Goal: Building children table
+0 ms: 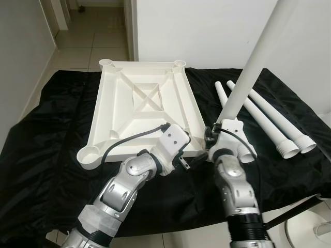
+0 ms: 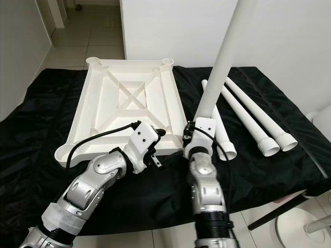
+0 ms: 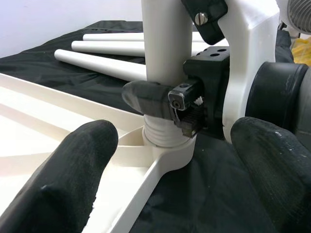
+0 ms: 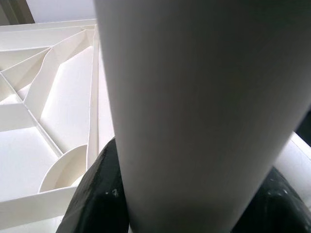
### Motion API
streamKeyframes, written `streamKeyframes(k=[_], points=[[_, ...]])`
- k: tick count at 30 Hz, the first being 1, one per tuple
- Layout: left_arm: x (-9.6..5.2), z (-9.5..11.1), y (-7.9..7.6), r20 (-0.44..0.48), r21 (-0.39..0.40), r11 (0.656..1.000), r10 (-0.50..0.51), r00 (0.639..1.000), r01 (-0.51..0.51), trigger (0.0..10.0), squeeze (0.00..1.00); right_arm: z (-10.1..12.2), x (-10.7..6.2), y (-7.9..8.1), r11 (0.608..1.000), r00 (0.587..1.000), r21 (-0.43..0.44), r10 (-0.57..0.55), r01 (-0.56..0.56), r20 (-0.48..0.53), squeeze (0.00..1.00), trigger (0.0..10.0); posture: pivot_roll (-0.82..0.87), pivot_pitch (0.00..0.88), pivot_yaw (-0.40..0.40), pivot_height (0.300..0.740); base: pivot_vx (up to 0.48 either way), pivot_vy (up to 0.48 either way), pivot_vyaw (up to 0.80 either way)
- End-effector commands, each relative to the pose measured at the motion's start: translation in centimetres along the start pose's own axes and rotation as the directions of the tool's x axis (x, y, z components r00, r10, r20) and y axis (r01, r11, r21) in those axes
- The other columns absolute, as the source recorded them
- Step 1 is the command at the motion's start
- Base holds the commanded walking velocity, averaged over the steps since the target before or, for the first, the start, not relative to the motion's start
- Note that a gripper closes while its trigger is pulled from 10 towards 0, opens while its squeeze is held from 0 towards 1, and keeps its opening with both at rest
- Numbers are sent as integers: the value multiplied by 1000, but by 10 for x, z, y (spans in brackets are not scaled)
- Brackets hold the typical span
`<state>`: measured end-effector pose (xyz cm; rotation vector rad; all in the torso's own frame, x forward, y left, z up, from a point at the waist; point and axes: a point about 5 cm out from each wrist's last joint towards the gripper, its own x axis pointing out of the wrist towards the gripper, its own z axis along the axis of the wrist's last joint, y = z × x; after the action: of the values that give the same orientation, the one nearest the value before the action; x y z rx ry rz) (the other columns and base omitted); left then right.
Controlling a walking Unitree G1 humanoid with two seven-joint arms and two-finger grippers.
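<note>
White plastic tabletop lies upside down on the black cloth. Right gripper is clamped on an upright leg seated in the tabletop's near right corner socket; left gripper hovers alongside, fingers spread, holding nothing. Three legs lie toward the cloth's right edge.

Upright leg is standing in the tabletop's near right corner socket, with the right gripper clamping it and blocking that corner. Left gripper is hovering just beside, fingers spread. Three spare legs are crowding the counter's right side. Black cloth at left is lying open.
</note>
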<state>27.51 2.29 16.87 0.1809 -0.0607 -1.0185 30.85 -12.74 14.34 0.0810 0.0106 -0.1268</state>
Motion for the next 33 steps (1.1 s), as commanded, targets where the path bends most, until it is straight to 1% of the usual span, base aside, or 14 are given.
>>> streamKeyframes(k=[1,2,3,13,14,16,18,23,24,25,27,28,30,33], points=[[1,-2,-2,-11,2,1000,-1,1000,1,10000,0,-13,-4,4,1000,998,13,9,-8,-64,0,10000,-56,0,-38,740,0,0,0],[1,-3,-2,-11,3,1000,-1,1000,1,10000,0,-12,-5,4,1000,998,10,8,-8,-65,0,10000,-56,0,-39,740,0,0,0],[2,-2,-2,-11,3,1000,-2,1000,2,10000,0,-9,-4,2,1000,999,11,7,-6,-50,1000,10000,-56,0,-39,740,0,0,0],[2,-3,-2,-9,5,1000,-3,1000,3,10000,0,1,0,-8,1000,1000,-11,6,-6,-6,1000,10000,-57,0,-41,740,0,0,0],[2,-3,-2,-10,5,1000,-3,1000,3,10000,0,4,1,-10,999,1000,-25,20,-20,7,0,10000,-57,0,-41,740,0,0,0],[2,-3,-2,-10,3,1000,-2,1000,2,10000,0,6,3,-16,996,997,-42,80,-79,23,0,10000,-57,0,-41,740,0,0,0],[2,-3,-2,-9,3,1000,-1,1000,1,10000,0,7,5,-18,992,991,-18,129,-129,21,0,10000,-57,0,-41,740,0,0,0],[2,-3,-2,-9,3,1000,0,1000,0,10000,0,8,7,-18,987,987,-24,160,-159,26,0,10000,-59,0,-39,740,0,0,0],[2,-3,-1,-10,2,1000,2,1000,-2,10000,0,10,10,-21,975,975,-37,219,-218,29,0,10000,-59,0,-36,740,0,0,0],[2,-3,-1,-10,2,1000,2,1000,-2,10000,0,10,10,-21,975,975,-37,219,-218,29,0,10000,-59,0,-36,740,0,0,0],[2,-3,-1,-11,3,1000,3,1000,-3,10000,0,12,13,-24,960,961,-65,275,-273,28,0,10000,-59,0,-35,740,0,0,0],[2,-3,0,-12,3,1000,4,1000,-4,10000,0,13,17,-28,938,941,-90,337,-334,21,0,10000,-58,0,-33,740,0,0,0],[2,-3,0,-12,3,1000,4,1000,-4,10000,0,13,17,-28,938,941,-90,337,-334,21,0,10000,-58,0,-33,740,0,0,0],[2,-3,0,-14,5,1000,1,1000,-1,10000,0,14,22,-34,855,867,-167,498,-491,0,0,10000,-58,0,-27,740,0,0,0]])
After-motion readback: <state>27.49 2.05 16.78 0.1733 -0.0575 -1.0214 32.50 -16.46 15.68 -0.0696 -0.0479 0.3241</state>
